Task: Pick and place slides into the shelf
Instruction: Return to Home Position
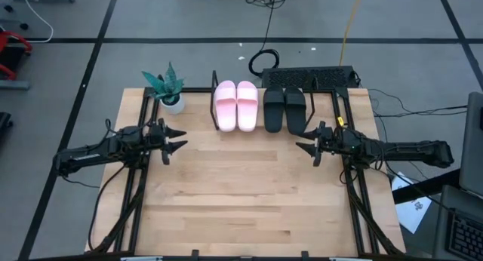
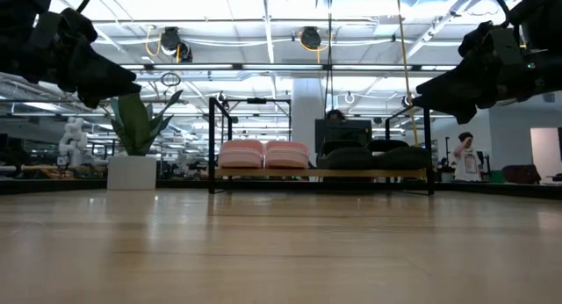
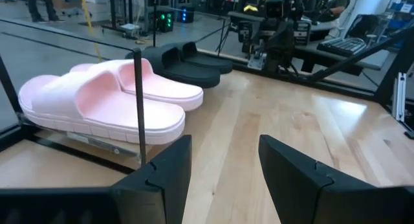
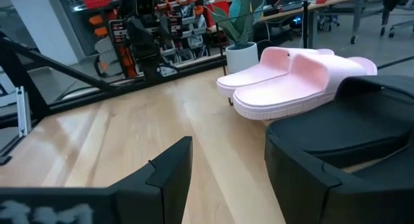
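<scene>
Two light pink slides point(image 1: 236, 105) and two matte black slides point(image 1: 284, 109) lie side by side on the shelf point(image 1: 214, 101) at the table's far edge, soles down on its light board, pink pair on the left. The low view shows them in a row point(image 2: 263, 154) between the black end frames. My left gripper point(image 1: 179, 139) hovers open over the table's left part, fingers pointing right. My right gripper point(image 1: 302, 149) hovers open over the right part, pointing left. Each wrist view shows the slides ahead: pink point(image 3: 103, 101), black point(image 4: 349, 130).
A small potted plant point(image 1: 167, 89) in a white pot stands at the far left corner beside the shelf. A black frame and cables point(image 1: 309, 76) sit behind the shelf. Bare wooden tabletop point(image 1: 241, 193) lies between and in front of the arms.
</scene>
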Motion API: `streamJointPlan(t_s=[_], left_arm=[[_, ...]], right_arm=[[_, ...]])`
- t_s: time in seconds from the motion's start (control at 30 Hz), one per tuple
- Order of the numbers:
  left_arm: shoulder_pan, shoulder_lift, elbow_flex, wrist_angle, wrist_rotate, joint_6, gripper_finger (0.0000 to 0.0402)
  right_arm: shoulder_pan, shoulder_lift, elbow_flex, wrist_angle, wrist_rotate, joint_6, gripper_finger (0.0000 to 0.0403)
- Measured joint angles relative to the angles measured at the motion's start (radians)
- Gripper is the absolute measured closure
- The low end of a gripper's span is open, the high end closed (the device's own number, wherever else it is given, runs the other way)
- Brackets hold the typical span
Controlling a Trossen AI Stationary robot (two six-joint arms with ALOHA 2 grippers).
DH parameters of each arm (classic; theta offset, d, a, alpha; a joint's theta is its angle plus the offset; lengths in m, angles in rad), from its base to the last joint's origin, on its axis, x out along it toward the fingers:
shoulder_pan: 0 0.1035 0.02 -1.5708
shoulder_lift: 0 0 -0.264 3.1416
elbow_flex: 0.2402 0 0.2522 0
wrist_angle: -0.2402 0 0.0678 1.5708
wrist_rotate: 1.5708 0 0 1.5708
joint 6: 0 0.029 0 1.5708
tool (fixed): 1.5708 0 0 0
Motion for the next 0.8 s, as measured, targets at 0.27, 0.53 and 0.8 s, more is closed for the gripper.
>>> streamJointPlan(t_s=[0.27, 0.53, 0.8], left_arm=[[0.0, 0.001, 0.0, 0.007, -0.006, -0.007, 0.022], [0.0, 0.001, 0.0, 0.007, -0.006, -0.007, 0.022], [0.0, 0.001, 0.0, 0.007, -0.006, -0.009, 0.022]], right_arm=[[0.0, 0.0, 0.0, 0.0, -0.003, -0.003, 0.0218], [0.0, 0.0, 0.0, 0.0, -0.003, -0.003, 0.0218], [0.0, 0.0, 0.0, 0.0, -0.003, -0.003, 0.0218]])
